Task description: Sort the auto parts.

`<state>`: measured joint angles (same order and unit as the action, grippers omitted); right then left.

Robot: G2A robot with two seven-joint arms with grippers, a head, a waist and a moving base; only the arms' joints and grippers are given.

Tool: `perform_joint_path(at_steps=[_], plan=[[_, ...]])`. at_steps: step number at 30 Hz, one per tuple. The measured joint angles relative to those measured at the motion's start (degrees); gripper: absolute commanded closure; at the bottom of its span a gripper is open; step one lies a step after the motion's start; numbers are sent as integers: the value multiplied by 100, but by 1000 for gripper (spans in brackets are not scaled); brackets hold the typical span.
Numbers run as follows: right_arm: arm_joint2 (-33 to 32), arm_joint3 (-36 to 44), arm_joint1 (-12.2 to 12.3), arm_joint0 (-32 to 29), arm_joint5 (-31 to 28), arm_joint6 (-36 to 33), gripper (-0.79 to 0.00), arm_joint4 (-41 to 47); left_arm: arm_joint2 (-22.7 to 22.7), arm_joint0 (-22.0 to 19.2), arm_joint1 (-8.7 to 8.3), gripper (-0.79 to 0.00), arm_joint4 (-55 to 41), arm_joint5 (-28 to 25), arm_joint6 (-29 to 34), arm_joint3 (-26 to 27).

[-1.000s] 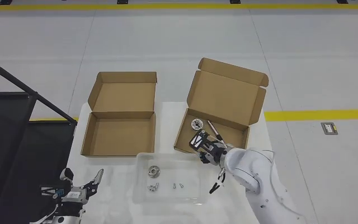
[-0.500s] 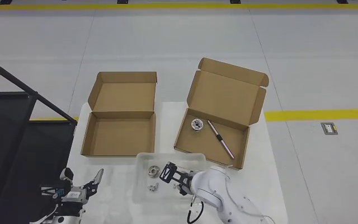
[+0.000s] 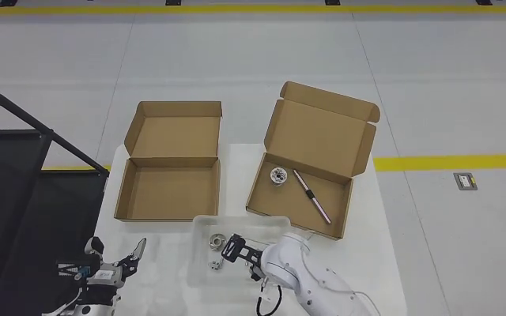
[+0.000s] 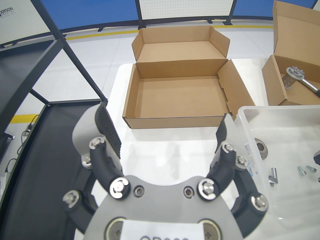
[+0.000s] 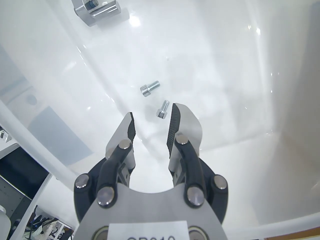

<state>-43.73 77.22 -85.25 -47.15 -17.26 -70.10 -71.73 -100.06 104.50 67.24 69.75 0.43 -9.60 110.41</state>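
Right fingers [image 5: 172,123], spread, hang inside the bin [image 3: 237,218] at the desk's [image 3: 166,237] 6 o'clock, a bolt [image 5: 163,109] just ahead of their tips, a second bolt [image 5: 149,89] near. Left fingers [image 4: 106,128], spread, hover at the desk's 8 o'clock edge.

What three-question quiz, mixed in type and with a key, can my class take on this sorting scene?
1. True or false: the left box is empty.
2. How many bolts lie in the bin?
3. The right gripper, over the bin, is: A open; B shut on a bolt; C shut with nothing in it.
Key: 1 true; 2 two; 3 A.
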Motion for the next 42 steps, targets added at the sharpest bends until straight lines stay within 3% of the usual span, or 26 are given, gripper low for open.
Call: perform_joint_path(at_steps=[4,6,8,13,17,24,27,31,36,42], plan=[[86,-246,-56,99,124,46,-289,16,0,0,0,-785,0,0,0,0],[131,-376,-86,157,169,58,-105,26,0,0,0,-785,0,0,0,0],[159,-485,-112,208,217,73,0,38,0,0,0,-785,0,0,0,0],[159,-507,-138,278,249,109,0,27,0,0,0,-785,0,0,0,0],[-152,49,-49,204,69,308,0,61,0,0,0,-785,0,0,0,0],[-1523,2166,312,-524,-202,916,0,-138,0,0,0,-785,0,0,0,0],[-1963,2332,360,-627,121,1364,0,-293,0,0,0,-785,0,0,0,0],[-2039,1153,308,-89,336,1834,0,-233,0,0,0,-785,0,0,0,0],[-1727,-1001,139,900,209,2195,0,384,0,0,0,-785,0,0,0,0],[-1310,-2792,-77,1669,485,2579,-6,440,0,0,0,-785,0,0,0,0]])
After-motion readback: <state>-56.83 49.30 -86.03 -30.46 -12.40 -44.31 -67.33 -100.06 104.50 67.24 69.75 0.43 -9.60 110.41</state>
